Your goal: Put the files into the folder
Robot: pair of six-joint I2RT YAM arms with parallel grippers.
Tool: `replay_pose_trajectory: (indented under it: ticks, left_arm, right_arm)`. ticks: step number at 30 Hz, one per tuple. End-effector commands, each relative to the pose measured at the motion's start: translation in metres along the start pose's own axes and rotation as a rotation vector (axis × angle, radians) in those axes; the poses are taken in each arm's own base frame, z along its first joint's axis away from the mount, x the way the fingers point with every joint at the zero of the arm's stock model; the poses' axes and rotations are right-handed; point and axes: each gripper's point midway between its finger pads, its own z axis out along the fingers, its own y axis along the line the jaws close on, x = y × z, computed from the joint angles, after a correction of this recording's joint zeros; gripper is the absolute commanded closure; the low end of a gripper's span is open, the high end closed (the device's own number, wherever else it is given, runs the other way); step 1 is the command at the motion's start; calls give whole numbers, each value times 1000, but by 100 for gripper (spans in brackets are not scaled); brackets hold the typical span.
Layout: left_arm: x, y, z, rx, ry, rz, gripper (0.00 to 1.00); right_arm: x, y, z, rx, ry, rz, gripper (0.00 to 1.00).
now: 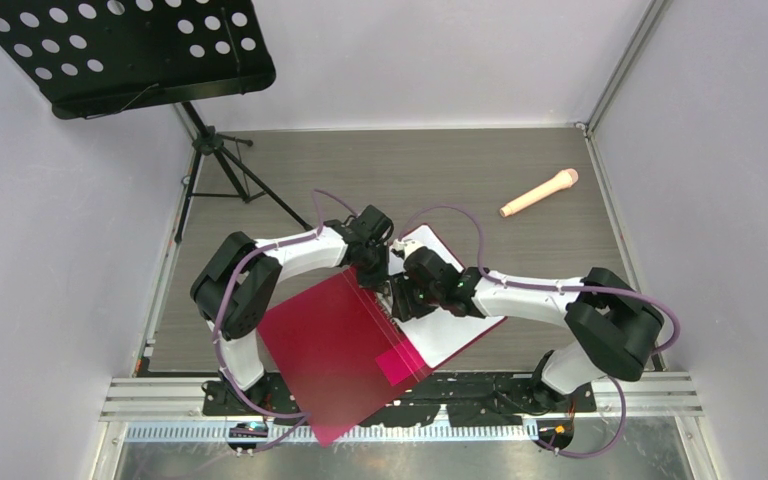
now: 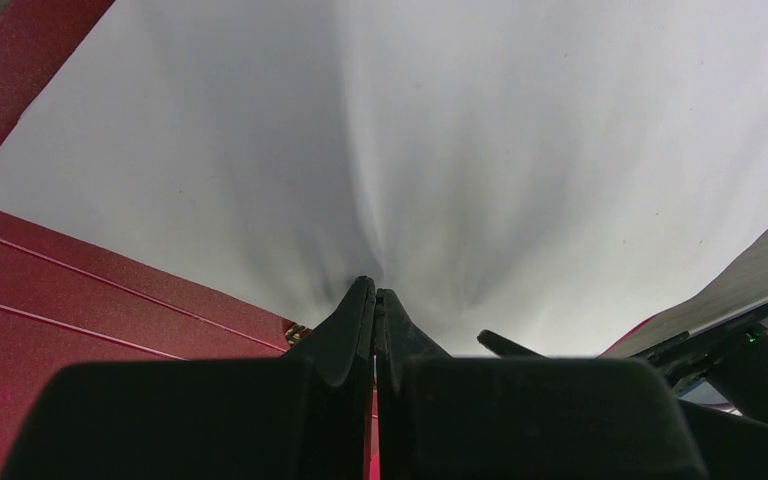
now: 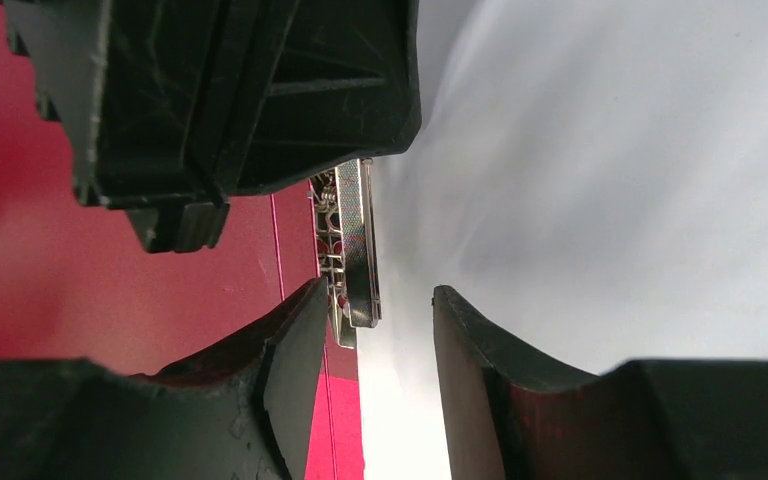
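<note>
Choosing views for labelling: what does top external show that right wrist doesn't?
Only top external: the music stand, the microphone, a pink patch. Only right wrist: the metal spine clip up close, by the right gripper, fingers parted. Both: the open red folder and the white files on it.

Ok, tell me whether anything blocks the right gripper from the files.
Nothing visible does. The right gripper stands open over the files at their edge, beside the clip. The left gripper, shut on that edge, sits close ahead.
</note>
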Motion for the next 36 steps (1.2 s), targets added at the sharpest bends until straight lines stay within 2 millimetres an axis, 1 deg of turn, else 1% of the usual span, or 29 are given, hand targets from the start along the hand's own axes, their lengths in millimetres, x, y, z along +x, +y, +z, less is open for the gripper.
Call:
replay_pose_trajectory:
  ticks: [1,3,5,9,13,22,27,30,36]
  left_arm:
    - [-6,-8,-7,6,-20,18,99]
    - [-6,-8,-7,5,-20,20,99]
    - [-7,-9,-7,8,-20,20,99]
    - [-7,-8,-8,8,-20,22,99]
    - [-7,-9,-8,10,-21,22,99]
    - [-13,-16,-18,19,-39,30,98]
    - [-20,-25,-27,36,-58,37,90]
    - [-23,-30,-32,48,-66,41,86]
    - [-31,-48,-48,101,-88,47,76]
  right_arm:
    - [-19,10,3,-2,-56,-11,52]
    - [-20,4,4,30,-67,-10,53]
    - [-20,1,5,46,-66,-6,57]
    - [-21,-1,6,60,-70,-2,65]
    - [-20,0,7,61,-63,-3,71]
    - [-12,2,10,66,-37,4,77]
    - [-6,0,12,81,-20,8,78]
    - [-5,-1,13,86,-16,10,79]
    - [-3,-3,14,96,-9,12,79]
